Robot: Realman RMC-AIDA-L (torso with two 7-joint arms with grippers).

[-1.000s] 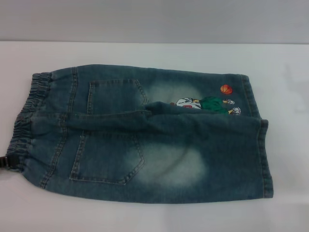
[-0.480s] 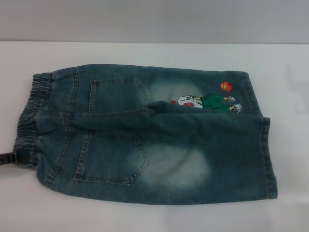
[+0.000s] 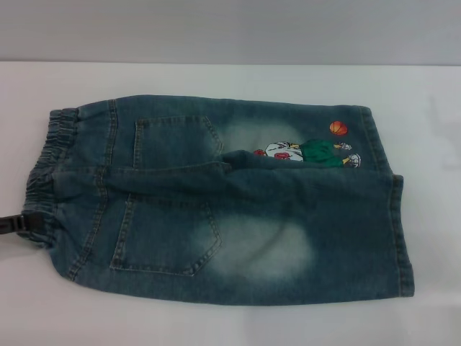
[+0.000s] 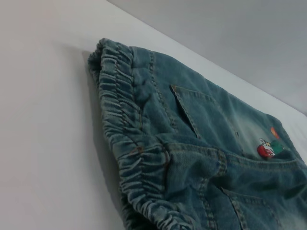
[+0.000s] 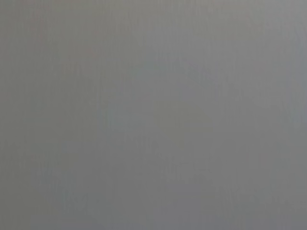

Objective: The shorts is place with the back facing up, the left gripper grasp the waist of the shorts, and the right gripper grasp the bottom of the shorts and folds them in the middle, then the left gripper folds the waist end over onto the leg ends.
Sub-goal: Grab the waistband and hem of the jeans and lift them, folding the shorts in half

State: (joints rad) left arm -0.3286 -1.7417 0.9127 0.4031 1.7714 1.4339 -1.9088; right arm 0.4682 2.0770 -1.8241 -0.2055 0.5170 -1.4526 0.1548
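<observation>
The shorts lie on the white table, back up and folded along the middle, with both patch pockets showing. The puckered waist is at the left, and the bottom with its flat leg ends is at the right, beside the cartoon print. My left gripper shows as a small black tip at the table's left edge, touching the near corner of the waist. The left wrist view looks closely along the gathered waist. The right gripper is out of view, and its wrist view shows only flat grey.
The white table runs past the shorts on all sides, with a grey wall behind its far edge.
My left gripper has crept up and inward against the near waist corner. The waist end and the shorts shifted slightly to the right.
</observation>
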